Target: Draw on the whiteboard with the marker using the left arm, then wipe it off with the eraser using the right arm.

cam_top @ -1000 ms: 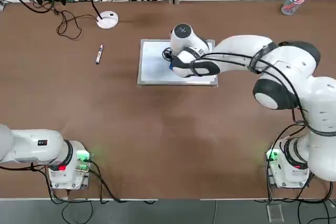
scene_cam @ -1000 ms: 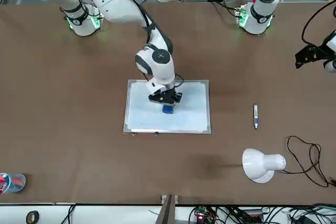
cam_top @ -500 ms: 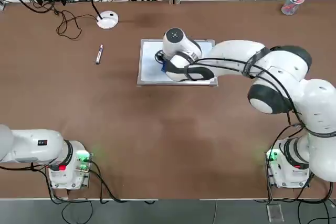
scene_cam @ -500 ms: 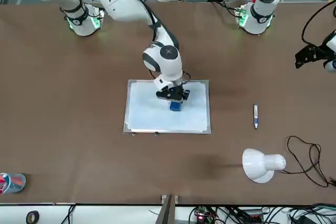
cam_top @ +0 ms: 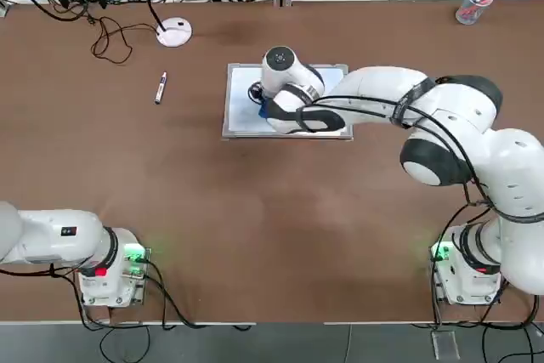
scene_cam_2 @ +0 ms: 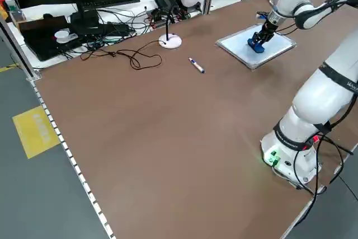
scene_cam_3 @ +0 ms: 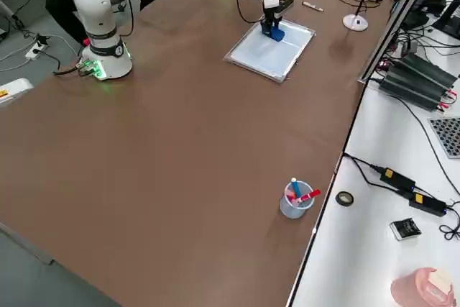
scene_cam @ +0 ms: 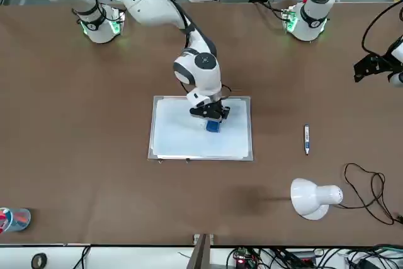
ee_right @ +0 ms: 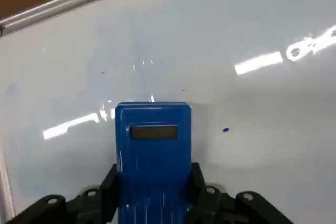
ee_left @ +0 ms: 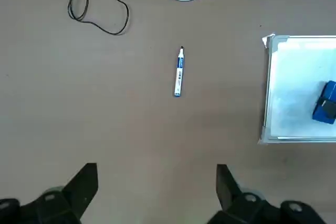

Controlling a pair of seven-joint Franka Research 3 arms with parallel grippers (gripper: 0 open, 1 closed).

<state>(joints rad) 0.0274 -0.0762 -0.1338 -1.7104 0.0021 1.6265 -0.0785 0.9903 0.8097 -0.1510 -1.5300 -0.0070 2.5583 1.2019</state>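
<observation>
Eraser (scene_cam: 213, 126) in right gripper (scene_cam: 211, 116) mid-whiteboard (scene_cam: 173, 137), frame edges apart.

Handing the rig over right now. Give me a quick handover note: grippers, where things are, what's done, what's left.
Right gripper: shut on the eraser, pressing it on the whiteboard, on the half nearer the marker.
Left gripper: open, empty, parked back near its base, looking down on the table and marker.
Marker: lying on the table beside the whiteboard, on the robot's left, apart from it, near the lamp.
Done: drawing appears finished; board is mostly clean.
Left: a small blue speck remains beside the eraser; finish wiping, then set the eraser down and retract the right arm.
</observation>
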